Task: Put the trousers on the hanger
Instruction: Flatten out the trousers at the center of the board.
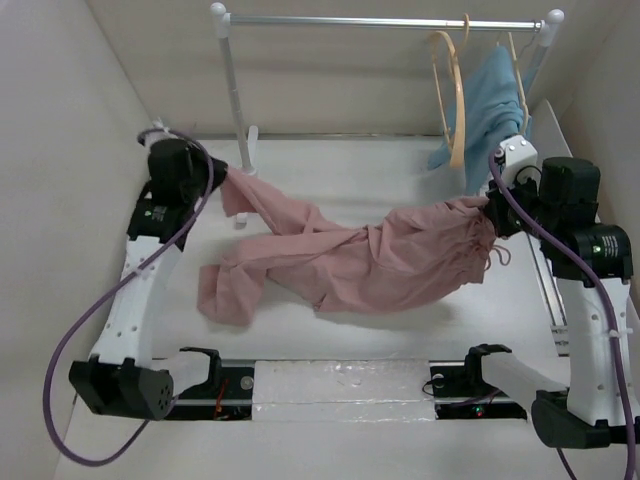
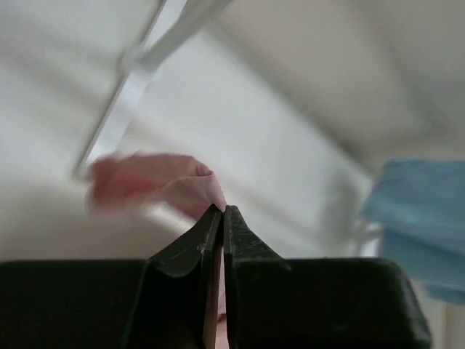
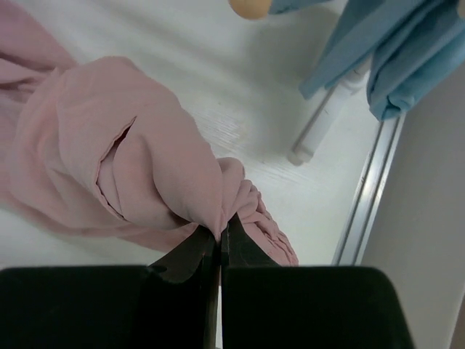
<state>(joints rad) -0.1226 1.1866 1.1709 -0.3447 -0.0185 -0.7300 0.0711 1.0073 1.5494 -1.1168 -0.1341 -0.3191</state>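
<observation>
Dusty-pink trousers (image 1: 350, 265) hang in a sagging span above the table (image 1: 340, 165). The gathered drawstring waist is bunched at the right and one leg reaches up to the left. The other leg trails down, its end resting on the surface near the left arm. The right gripper (image 1: 488, 214) has its fingers closed tight on the waist fabric. Its wrist view shows cloth pinched between the tips, the rest ballooning out to the left. The left gripper (image 1: 222, 181) is likewise clamped on a leg end, with a small fold of pink poking past the meeting tips in its own view. The garment thus lies between the two hands, touching both and held at each end.

The hanger (image 1: 452, 100), pale tan wood, hangs from the rail (image 1: 390, 21) at the back right, just beside a light-blue garment (image 1: 497, 95). It is above and behind the right gripper, apart from the trousers. I judge the step in hand to be the lift and carry: the cloth is grasped but not yet on the hanger. The next move seems to call for spreading the trousers out between the hands and laying them on the table, clear of the blue cloth, without the loose leg dragging
</observation>
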